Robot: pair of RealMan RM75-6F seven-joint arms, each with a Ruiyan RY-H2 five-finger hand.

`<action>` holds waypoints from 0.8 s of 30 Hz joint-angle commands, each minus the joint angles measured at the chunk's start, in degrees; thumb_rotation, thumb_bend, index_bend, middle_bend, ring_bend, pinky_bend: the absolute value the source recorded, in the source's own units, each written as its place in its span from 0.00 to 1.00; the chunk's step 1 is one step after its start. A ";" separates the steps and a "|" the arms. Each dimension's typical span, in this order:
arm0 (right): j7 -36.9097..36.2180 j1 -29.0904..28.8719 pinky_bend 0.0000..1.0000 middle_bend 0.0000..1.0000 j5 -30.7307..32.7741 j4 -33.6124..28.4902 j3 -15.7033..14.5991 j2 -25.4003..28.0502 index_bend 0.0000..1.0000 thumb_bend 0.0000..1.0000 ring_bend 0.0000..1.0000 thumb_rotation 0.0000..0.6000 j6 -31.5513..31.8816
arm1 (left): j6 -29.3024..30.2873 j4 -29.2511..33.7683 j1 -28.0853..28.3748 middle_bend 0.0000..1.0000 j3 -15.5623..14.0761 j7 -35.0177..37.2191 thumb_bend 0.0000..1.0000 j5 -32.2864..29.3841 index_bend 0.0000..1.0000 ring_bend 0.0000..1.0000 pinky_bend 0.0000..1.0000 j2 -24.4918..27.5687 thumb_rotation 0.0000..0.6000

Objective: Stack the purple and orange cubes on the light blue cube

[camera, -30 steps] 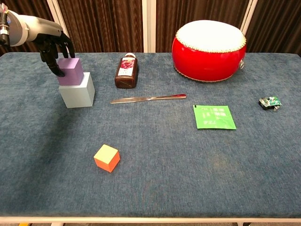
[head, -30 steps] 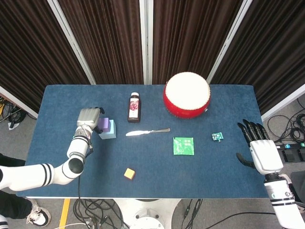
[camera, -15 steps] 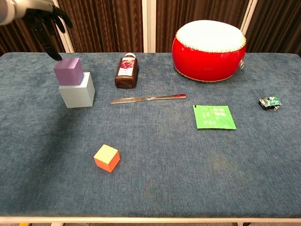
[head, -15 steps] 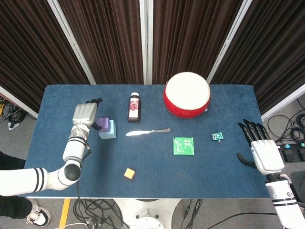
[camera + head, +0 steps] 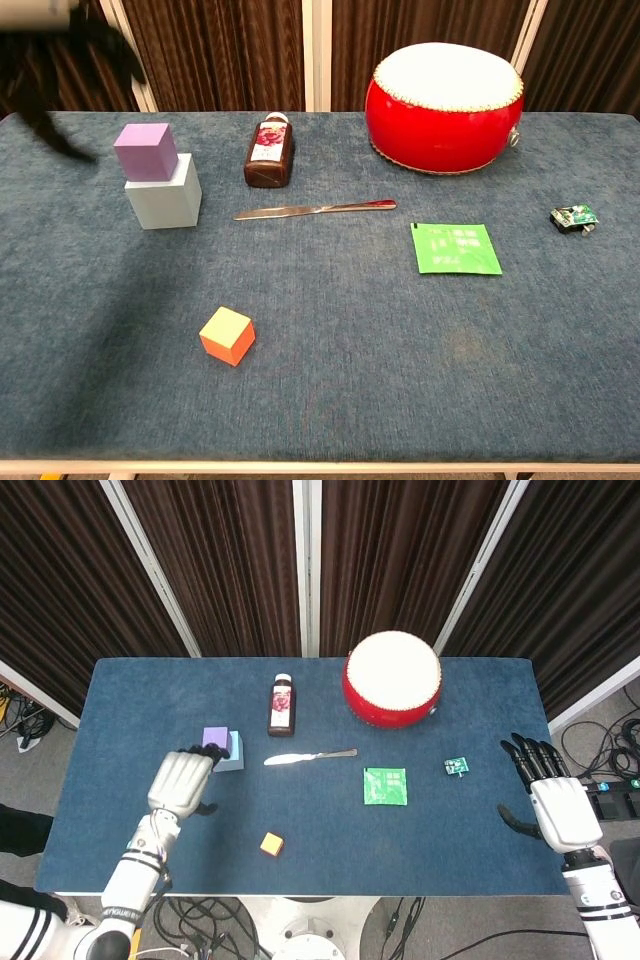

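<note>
My left hand (image 5: 181, 782) hangs above the left part of the tabletop (image 5: 480, 830), fingers loosely apart and holding nothing; in the chest view it is only a dark blur at the upper left. Just beside it, toward the far edge, the purple cube (image 5: 146, 151) sits on top of the light blue cube (image 5: 164, 195), set slightly toward that cube's left side. The orange cube (image 5: 227, 336) lies alone near the front edge, well apart from the stack. Further along, a dark bottle (image 5: 269, 151) lies flat, with a butter knife (image 5: 315, 209) just in front of it. A red drum (image 5: 445, 93) stands near the far edge; a green packet (image 5: 455, 248) lies in front of it and a small green part (image 5: 574, 217) toward the right edge. My right hand (image 5: 555, 805) hovers past the right edge, fingers spread and empty.
</note>
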State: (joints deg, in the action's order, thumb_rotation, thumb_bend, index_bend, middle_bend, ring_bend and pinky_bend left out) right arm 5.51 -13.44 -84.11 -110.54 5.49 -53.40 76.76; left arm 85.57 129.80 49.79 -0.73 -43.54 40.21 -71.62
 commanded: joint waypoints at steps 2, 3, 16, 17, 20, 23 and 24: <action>-0.27 0.04 0.00 0.00 -0.08 0.17 -0.03 0.05 0.00 0.20 0.00 1.00 -0.01 | 1.35 -3.89 -5.45 0.38 -10.28 -5.60 0.16 15.97 0.38 0.33 0.44 -6.57 1.00; -0.36 0.03 0.00 0.00 -0.03 0.24 0.00 0.04 0.00 0.20 0.00 1.00 -0.04 | 0.47 -6.15 -5.79 0.38 -11.55 -6.32 0.16 18.97 0.38 0.33 0.44 -7.48 1.00; -0.35 -0.29 0.00 0.00 1.35 0.55 0.48 -0.09 0.00 0.20 0.00 1.00 -0.68 | -14.40 -21.78 -7.59 0.38 -14.20 0.73 0.17 29.47 0.41 0.33 0.44 -12.63 1.00; -0.35 -0.31 0.00 0.00 1.45 0.58 0.52 -0.08 0.00 0.20 0.00 1.00 -0.72 | -15.02 -22.28 -7.74 0.38 -13.86 1.13 0.17 29.39 0.41 0.33 0.44 -12.98 1.00; -0.37 -0.39 0.00 0.00 1.73 0.58 0.65 -0.08 0.00 0.20 0.00 1.00 -0.84 | -16.60 -23.55 -7.95 0.38 -12.35 1.85 0.17 29.30 0.41 0.33 0.44 -13.91 1.00; -0.31 -0.43 0.00 0.00 1.87 0.61 0.69 -0.10 0.00 0.20 0.00 1.00 -0.92 | -17.63 -24.15 -8.02 0.38 -10.74 1.97 0.17 29.30 0.41 0.33 0.44 -14.53 1.00; -0.29 -0.45 0.00 0.00 1.95 0.59 0.71 -0.10 0.00 0.20 0.00 1.00 -0.96 | -18.04 -24.34 -8.02 0.38 -10.18 1.88 0.17 29.22 0.42 0.33 0.44 -14.73 1.00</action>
State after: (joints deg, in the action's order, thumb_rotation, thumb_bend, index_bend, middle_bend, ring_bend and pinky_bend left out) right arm 5.22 -13.88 -82.18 -109.95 6.19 -53.50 75.81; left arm 68.05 105.80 41.85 -11.51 -41.73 69.47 -85.99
